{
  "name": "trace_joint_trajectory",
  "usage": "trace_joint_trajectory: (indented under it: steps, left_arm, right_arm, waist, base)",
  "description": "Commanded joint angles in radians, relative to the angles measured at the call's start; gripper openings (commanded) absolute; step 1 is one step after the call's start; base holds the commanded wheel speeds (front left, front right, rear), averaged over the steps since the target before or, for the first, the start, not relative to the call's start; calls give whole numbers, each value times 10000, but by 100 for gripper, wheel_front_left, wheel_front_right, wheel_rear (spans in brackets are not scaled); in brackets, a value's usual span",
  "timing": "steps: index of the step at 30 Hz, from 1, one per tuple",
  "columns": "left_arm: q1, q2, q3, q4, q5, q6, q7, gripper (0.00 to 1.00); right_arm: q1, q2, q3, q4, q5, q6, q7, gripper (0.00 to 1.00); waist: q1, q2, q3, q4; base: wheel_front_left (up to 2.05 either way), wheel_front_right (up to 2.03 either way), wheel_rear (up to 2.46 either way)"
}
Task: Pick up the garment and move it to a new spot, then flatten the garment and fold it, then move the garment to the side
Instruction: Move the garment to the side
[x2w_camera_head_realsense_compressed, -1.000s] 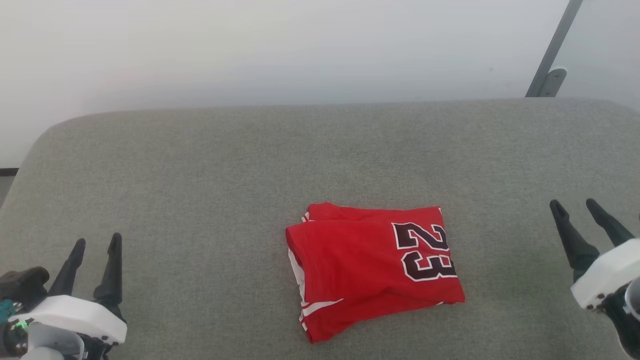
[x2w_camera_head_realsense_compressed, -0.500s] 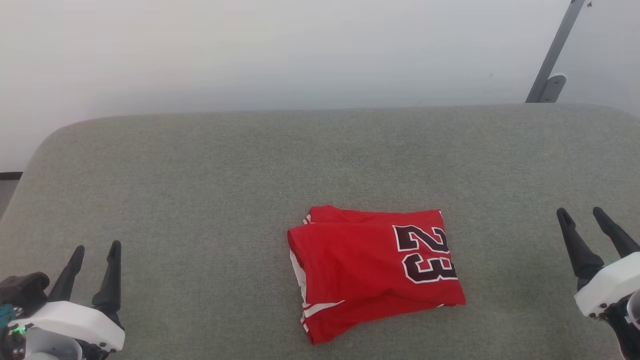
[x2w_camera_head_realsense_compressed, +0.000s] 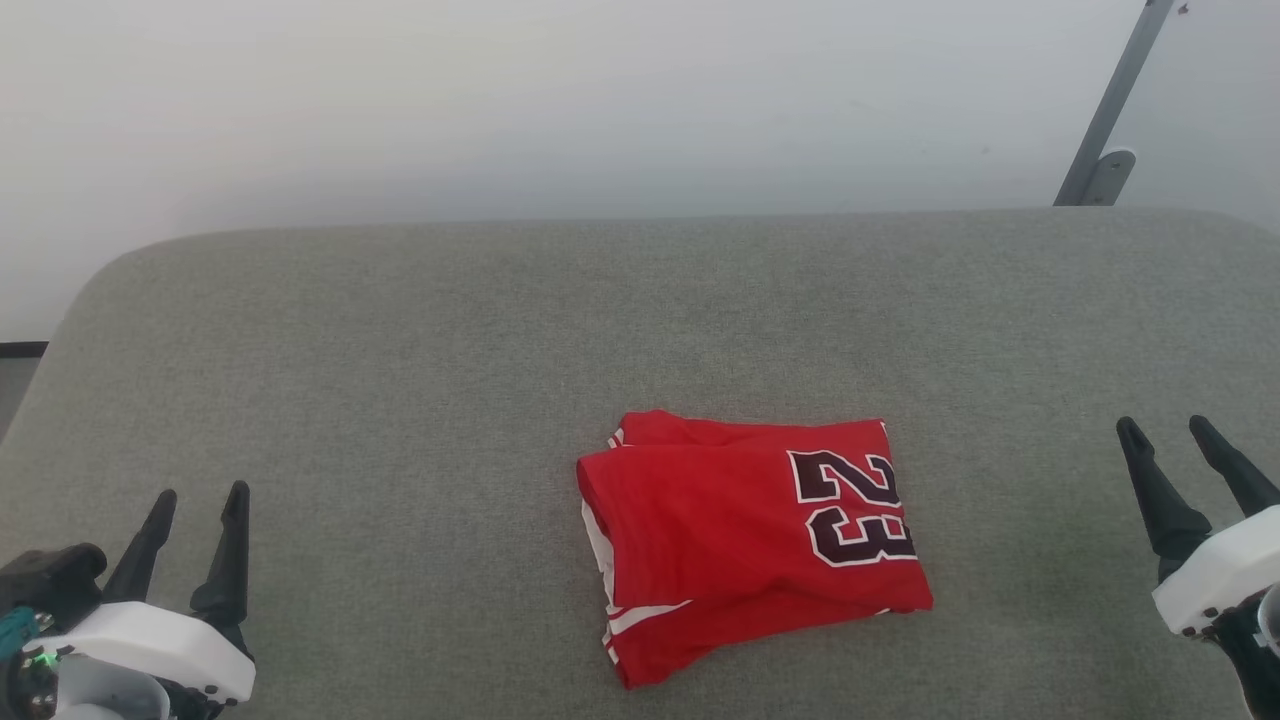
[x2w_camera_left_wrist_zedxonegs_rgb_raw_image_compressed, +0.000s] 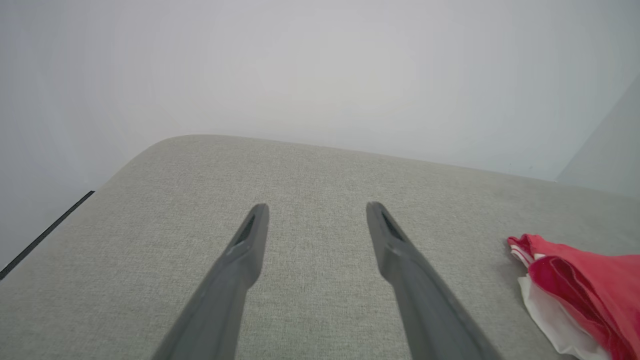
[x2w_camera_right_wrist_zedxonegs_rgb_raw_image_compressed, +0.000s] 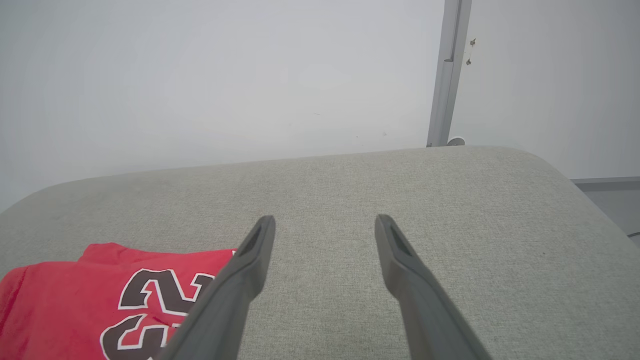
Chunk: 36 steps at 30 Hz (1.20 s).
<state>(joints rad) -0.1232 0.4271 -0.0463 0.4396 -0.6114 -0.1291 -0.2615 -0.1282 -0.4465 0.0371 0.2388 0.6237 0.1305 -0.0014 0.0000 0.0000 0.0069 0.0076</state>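
The garment (x2w_camera_head_realsense_compressed: 740, 540), a red jersey with a dark white-outlined "23", lies folded into a compact rectangle near the front middle of the grey cushioned surface (x2w_camera_head_realsense_compressed: 400, 350). White lining and striped trim peek out along its left edge. My left gripper (x2w_camera_head_realsense_compressed: 198, 492) hovers open at the lower left, far from the garment. In the left wrist view the garment (x2w_camera_left_wrist_zedxonegs_rgb_raw_image_compressed: 580, 290) sits at the right edge, beyond the open left gripper (x2w_camera_left_wrist_zedxonegs_rgb_raw_image_compressed: 315, 207). My right gripper (x2w_camera_head_realsense_compressed: 1165, 427) is open at the lower right, apart from the cloth. The right wrist view has the garment (x2w_camera_right_wrist_zedxonegs_rgb_raw_image_compressed: 90, 295) at lower left of the right gripper (x2w_camera_right_wrist_zedxonegs_rgb_raw_image_compressed: 325, 220).
A pale wall rises behind the surface. A grey metal post with a bracket (x2w_camera_head_realsense_compressed: 1105, 120) stands at the back right. The surface's rounded corners fall away at the far left (x2w_camera_head_realsense_compressed: 90, 290) and far right.
The head camera tilted slightly, shifting the whole picture down a little. Both grippers stay open and roughly in place; the garment lies as before.
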Motion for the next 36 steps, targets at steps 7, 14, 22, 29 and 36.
trace_joint_trajectory:
  steps: [7,14,22,29,36]
  left_arm:
    - [1,-56,-45,-79,17,-16,-38,100]
    - [-80,-121,-115,-132,-50,-16,-38,100]
    - [-244,-330,-318,-139,-34,-16,-39,100]
    - [-406,-477,-455,-184,-82,-16,-38,100]
    - [-664,-693,-602,-174,-80,-16,-39,100]
  right_arm:
    - [-71,15,170,-84,126,5,238,100]
    - [-269,141,945,-254,483,5,1271,100]
    - [-887,-101,1897,205,842,5,3613,100]
    - [-1453,-339,2034,717,814,5,5750,100]
    - [-1779,-203,1834,1157,601,4,7836,100]
  waist:
    - [0,0,57,134]
    - [0,0,239,642]
    - [0,0,694,1498]
    - [0,0,1202,2060]
    - [0,0,1765,2423]
  base:
    - [0,0,0]
    - [0,0,0]
    - [0,0,0]
    - [0,0,0]
    - [0,0,0]
